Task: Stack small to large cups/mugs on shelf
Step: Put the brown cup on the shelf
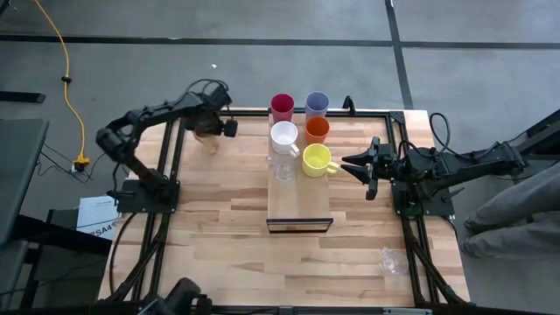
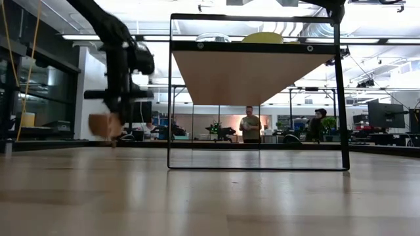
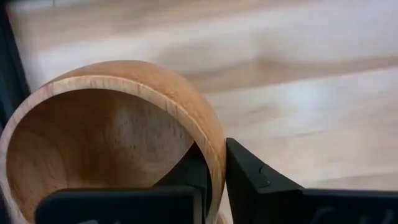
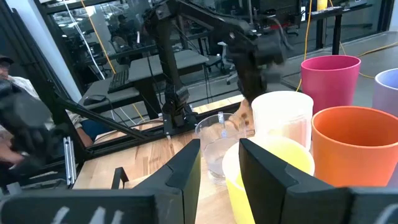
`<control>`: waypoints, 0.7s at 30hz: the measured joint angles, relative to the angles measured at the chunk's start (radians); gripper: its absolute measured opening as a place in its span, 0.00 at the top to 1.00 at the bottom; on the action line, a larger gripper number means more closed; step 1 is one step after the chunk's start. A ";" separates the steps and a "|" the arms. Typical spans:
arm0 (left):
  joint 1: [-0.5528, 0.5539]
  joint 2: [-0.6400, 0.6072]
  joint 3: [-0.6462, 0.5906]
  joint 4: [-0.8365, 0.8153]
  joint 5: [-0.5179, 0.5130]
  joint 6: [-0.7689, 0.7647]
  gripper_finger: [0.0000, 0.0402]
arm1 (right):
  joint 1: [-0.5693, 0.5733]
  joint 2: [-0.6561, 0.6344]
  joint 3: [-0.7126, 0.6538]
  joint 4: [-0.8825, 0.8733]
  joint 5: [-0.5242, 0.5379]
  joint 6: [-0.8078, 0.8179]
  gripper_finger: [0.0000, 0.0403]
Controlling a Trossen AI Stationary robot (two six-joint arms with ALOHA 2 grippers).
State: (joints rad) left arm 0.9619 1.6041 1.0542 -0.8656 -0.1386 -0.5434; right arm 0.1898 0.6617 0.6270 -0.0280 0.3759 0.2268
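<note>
L hand (image 3: 214,186) clenched on rim of tan wooden cup (image 3: 112,137): one finger inside, one outside the wall, seen only in L wrist view. Low view: cup (image 2: 105,124) lifted clear of table (image 2: 210,196), hanging under the arm. High view: L arm reaches toward far-left table corner, cup (image 1: 208,133) well left of shelf (image 1: 299,188).

R hand (image 1: 360,166) open, fingers spread, pointing at yellow mug (image 1: 316,158), just beside its handle, not touching.

On shelf, far end: crimson tumbler (image 1: 282,107), lavender tumbler (image 1: 317,104), white mug (image 1: 283,135), orange tumbler (image 1: 317,130), clear glass (image 1: 282,166). Near half of shelf bare. Second clear glass (image 1: 392,260) on table, near-right.
</note>
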 joint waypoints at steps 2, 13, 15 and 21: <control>0.000 -0.066 0.004 0.019 0.013 0.004 0.96 | 0.000 0.000 0.000 0.000 0.000 0.000 0.75; -0.070 -0.528 0.081 0.257 0.116 0.026 0.96 | 0.000 0.000 0.000 0.000 0.000 0.000 0.75; -0.113 -0.598 0.081 0.305 0.146 0.006 0.96 | 0.000 0.000 0.000 0.000 0.000 0.000 0.75; -0.338 -0.756 0.081 0.390 0.172 -0.018 0.96 | 0.000 0.000 0.000 0.000 0.000 0.000 0.75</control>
State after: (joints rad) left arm 0.6236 0.8480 1.1355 -0.4753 0.0330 -0.5617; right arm 0.1898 0.6614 0.6270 -0.0277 0.3757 0.2268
